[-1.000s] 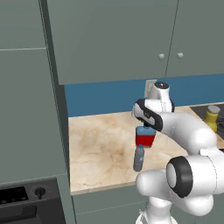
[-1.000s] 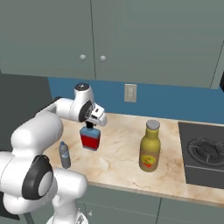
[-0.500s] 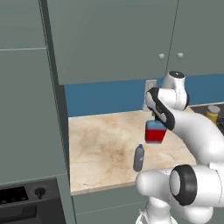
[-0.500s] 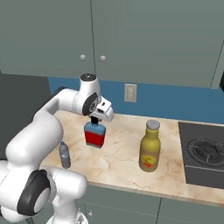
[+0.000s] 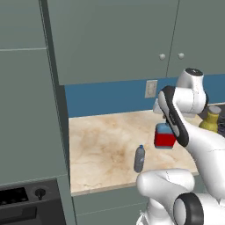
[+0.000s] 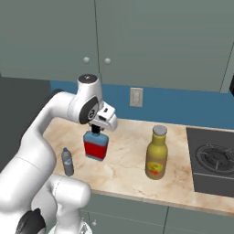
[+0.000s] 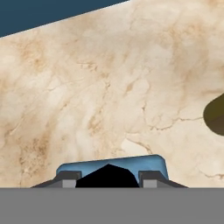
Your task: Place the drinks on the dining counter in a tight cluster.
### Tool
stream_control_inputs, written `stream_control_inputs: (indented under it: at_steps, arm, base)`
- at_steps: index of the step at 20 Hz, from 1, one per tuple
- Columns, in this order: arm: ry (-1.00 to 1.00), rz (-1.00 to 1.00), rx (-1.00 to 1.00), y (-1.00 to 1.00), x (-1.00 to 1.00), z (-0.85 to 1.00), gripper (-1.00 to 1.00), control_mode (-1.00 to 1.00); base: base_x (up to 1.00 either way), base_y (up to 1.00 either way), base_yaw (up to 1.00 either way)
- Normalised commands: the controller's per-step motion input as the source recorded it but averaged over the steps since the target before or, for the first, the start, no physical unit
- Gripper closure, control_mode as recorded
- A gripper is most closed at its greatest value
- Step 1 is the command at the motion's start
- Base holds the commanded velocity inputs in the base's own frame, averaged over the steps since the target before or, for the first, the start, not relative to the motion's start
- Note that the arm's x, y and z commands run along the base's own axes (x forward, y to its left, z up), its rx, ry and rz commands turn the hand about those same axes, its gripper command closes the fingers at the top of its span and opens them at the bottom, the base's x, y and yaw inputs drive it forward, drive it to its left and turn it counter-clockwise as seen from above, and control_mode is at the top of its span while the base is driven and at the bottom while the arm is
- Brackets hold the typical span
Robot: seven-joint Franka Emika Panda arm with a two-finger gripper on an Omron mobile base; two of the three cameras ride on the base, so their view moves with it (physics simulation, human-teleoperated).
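Moved: blue bottle (image 6: 96,146) carried from frame left toward centre, nearer amber bottle (image 6: 156,153), for clustering.
Claw (image 6: 97,130): mine, clamped on its cap.

Surface: beige marble wall counter (image 5: 105,145), running along a blue backsplash (image 5: 105,99) with grey cabinets above and below.
Near left part: small slim greyish water bottle (image 5: 139,158), upright, close to the near edge (image 6: 67,162).
Right part: taller amber bottle (image 6: 156,153) with grey cap and yellow-red label, upright, well apart from the water bottle.
Far right end: black stovetop (image 6: 214,160) set in the counter, just beside the amber bottle.
Left end: counter stops at a tall grey cabinet (image 5: 30,101).
Squat blue bottle (image 6: 96,145): between the two others; whether its base touches the top cannot be told.
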Motion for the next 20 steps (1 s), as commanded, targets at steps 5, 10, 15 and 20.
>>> stream_control_inputs:
  at_steps: [5, 10, 15, 20]
  arm:
    - [0.00, 0.00, 0.00, 0.00, -0.35, 0.16, 1.00, -1.00]
    - [0.00, 0.00, 0.00, 0.00, -0.32, 0.23, 1.00, -1.00]
    - [0.00, 0.00, 0.00, 0.00, -0.38, 0.28, 1.00, -1.00]
    - [0.00, 0.00, 0.00, 0.00, -0.30, 0.07, 1.00, -1.00]
  base:
    - [0.00, 0.00, 0.00]
    - [0.00, 0.00, 0.00]
    - [0.00, 0.00, 0.00]
    - [0.00, 0.00, 0.00]
